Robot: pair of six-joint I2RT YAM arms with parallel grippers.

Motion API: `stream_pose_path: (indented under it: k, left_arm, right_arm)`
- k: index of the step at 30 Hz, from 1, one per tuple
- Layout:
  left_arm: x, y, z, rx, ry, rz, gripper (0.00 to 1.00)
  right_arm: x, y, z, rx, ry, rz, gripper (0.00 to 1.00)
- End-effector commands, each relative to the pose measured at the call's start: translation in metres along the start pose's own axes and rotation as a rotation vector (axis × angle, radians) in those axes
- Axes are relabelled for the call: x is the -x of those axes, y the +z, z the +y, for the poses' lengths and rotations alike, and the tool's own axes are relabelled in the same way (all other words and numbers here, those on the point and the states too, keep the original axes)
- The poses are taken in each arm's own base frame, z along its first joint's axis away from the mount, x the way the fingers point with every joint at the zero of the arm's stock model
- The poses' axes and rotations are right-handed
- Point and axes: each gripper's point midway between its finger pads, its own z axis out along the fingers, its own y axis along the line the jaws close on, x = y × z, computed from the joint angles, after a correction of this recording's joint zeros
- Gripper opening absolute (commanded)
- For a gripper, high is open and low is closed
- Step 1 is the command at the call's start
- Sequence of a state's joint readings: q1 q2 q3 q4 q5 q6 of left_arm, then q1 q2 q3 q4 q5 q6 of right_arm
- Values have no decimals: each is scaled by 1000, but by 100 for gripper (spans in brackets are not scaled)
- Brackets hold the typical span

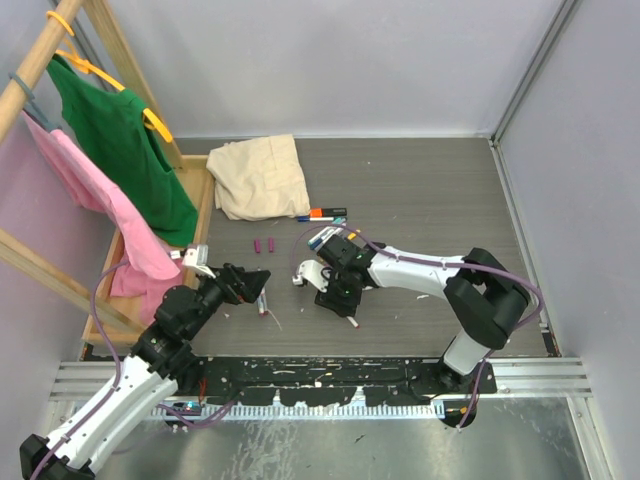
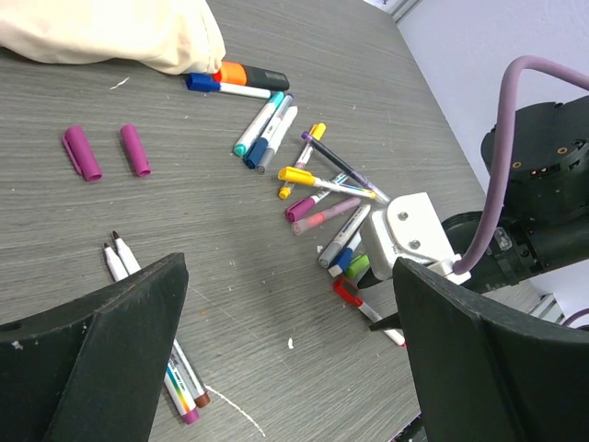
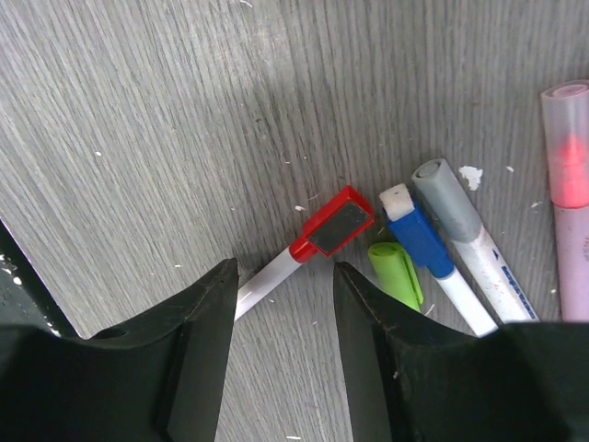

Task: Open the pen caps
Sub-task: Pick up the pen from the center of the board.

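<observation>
My right gripper point(image 3: 285, 276) is open and low over the table. The white barrel point(image 3: 265, 282) of a pen with a red cap point(image 3: 331, 226) lies between its fingers, running under the left one. A loose green cap point(image 3: 396, 272), a blue-capped pen point(image 3: 419, 235) and a grey-capped pen point(image 3: 451, 207) lie beside it. My left gripper point(image 2: 290, 304) is open and empty. Two loose purple caps point(image 2: 81, 152) lie on the table, and uncapped pens point(image 2: 115, 260) lie by its left finger. A pile of capped pens point(image 2: 317, 184) lies ahead. From above, the left gripper points right and the right one points down at the table.
A beige cloth point(image 1: 260, 175) lies at the back, with a thick black marker with an orange cap point(image 2: 248, 74) beside it. A wooden rack point(image 1: 60, 40) with green point(image 1: 125, 140) and pink point(image 1: 100, 190) garments stands at the left. A pink pen point(image 3: 571, 166) lies at the right.
</observation>
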State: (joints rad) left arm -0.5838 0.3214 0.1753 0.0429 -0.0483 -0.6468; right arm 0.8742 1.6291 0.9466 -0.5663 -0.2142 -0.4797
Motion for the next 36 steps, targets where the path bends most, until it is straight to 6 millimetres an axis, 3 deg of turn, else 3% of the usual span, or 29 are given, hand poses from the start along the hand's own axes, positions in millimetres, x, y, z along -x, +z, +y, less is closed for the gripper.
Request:
stream_pose_path:
  k: [1, 6, 23, 26, 31, 36]
  left_arm:
    - [12, 0, -4, -8, -8, -44, 94]
    - [12, -1, -3, -6, -8, -46, 94]
    - [11, -3, -2, -2, -10, -47, 94]
    - [9, -3, -5, -19, -21, -43, 94]
    - [6, 0, -17, -94, -47, -33, 94]
    - [9, 2, -44, -234, -70, -40, 98]
  right_arm:
    - [11, -3, -4, -24, -20, -2, 51]
    - [5, 2, -6, -49, -33, 41, 47]
    - [12, -8, -9, -69, -75, 21, 4]
    - [16, -13, -11, -74, -78, 3, 1]
    - [31, -33, -10, -30, -47, -114, 0]
    - [51, -72, -9, 55, 5, -299, 1]
